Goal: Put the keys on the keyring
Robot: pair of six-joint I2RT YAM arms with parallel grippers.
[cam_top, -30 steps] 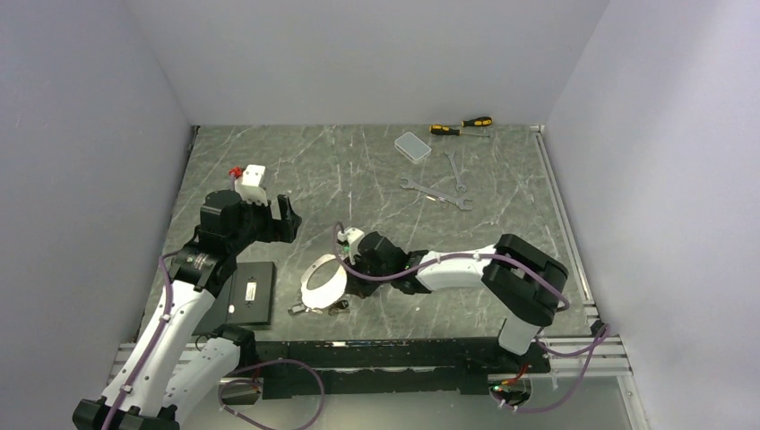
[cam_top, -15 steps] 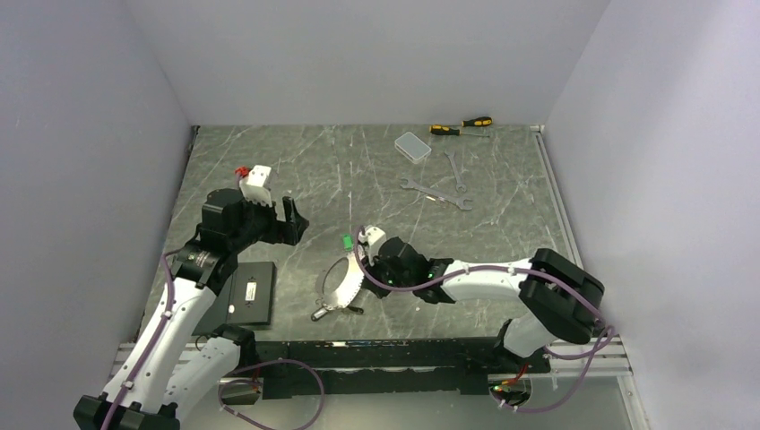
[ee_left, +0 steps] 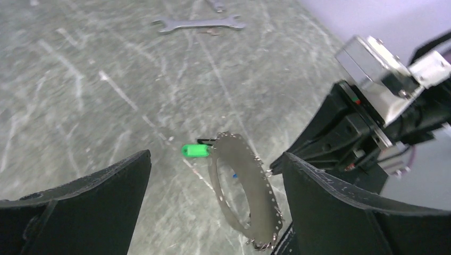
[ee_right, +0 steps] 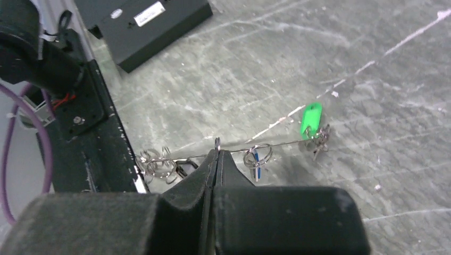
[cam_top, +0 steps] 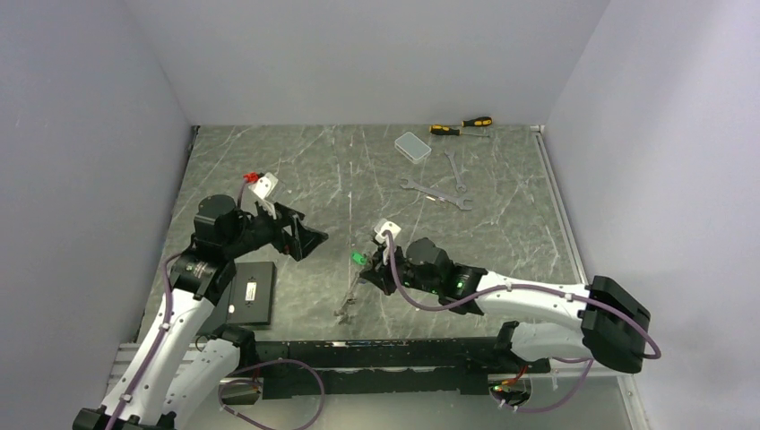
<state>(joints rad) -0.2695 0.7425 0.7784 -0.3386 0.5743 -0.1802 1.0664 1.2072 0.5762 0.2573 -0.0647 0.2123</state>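
The keyring (cam_top: 349, 291), a large flat silver loop, stands on edge near the table's front middle. My right gripper (cam_top: 369, 269) is shut on its rim. In the right wrist view the keyring (ee_right: 276, 143) shows as a thin line running out of the closed right gripper (ee_right: 217, 153). On it hang a green-headed key (ee_right: 311, 121), a blue key (ee_right: 257, 159) on a small ring, and a bunch of small rings (ee_right: 157, 166). My left gripper (cam_top: 305, 237) is open, left of the ring and apart from it. In the left wrist view the keyring (ee_left: 242, 186) and green key (ee_left: 194, 151) lie ahead between the open left gripper's (ee_left: 215, 155) fingers.
A black box (cam_top: 249, 291) lies by the left arm's base. Two wrenches (cam_top: 436, 193) sit at the back right, with a clear plastic case (cam_top: 412, 145) and screwdrivers (cam_top: 462, 125) behind them. The table's front rail (ee_right: 101, 122) is close below the ring.
The right arm has risen and tipped the keyring from a slant up onto its edge. The left gripper has moved right toward it and opened a little wider.
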